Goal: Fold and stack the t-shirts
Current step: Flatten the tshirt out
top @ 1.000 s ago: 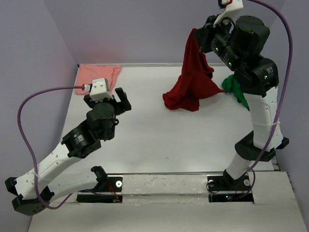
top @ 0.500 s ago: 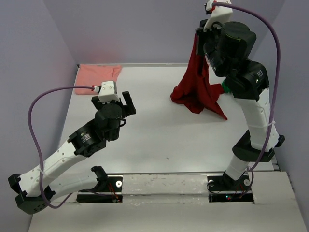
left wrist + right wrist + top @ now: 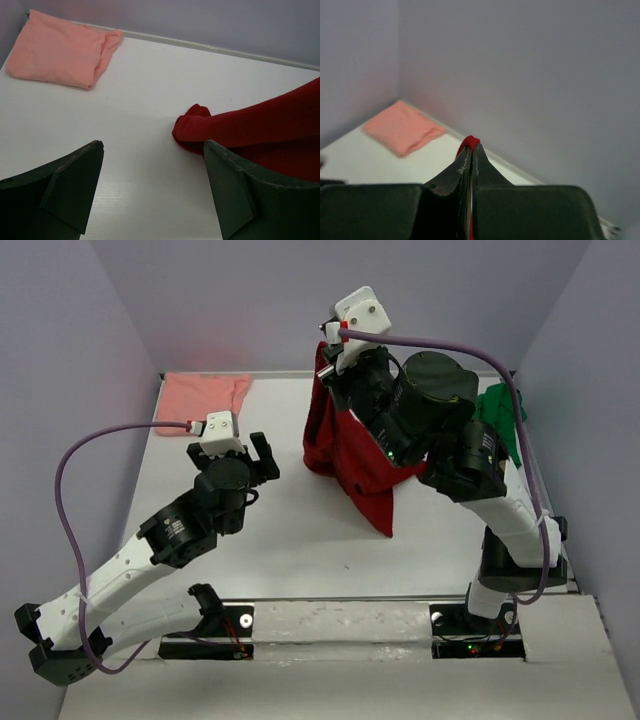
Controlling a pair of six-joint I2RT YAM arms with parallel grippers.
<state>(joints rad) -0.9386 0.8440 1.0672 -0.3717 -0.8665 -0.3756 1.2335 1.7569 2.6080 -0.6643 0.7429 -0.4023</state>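
- Top external view, far left corner: the pale salmon pink t-shirt (image 3: 205,395) lies folded on the white table (image 3: 300,550), against the back wall; my left wrist camera shows it (image 3: 60,50) as a flat folded pad with nothing on it
- Left gripper (image 3: 262,458) hovers over the table's left half, jaws spread wide and nothing between them; from its own camera (image 3: 152,146) I see bare table in the gap; a purple cable (image 3: 70,470) loops off that arm
- Dark red t-shirt (image 3: 345,455) hangs at the middle, pinched by its top edge and draping down; its lower folds (image 3: 260,135) meet the table just ahead of the left fingers
- Right gripper (image 3: 328,358) is raised high, jaws pressed together on the dark red t-shirt; only a red sliver (image 3: 469,141) peeks past the tips (image 3: 470,152)
- Bright green t-shirt (image 3: 500,420) sits by the right wall, largely hidden behind the right arm; I cannot tell whether it is folded
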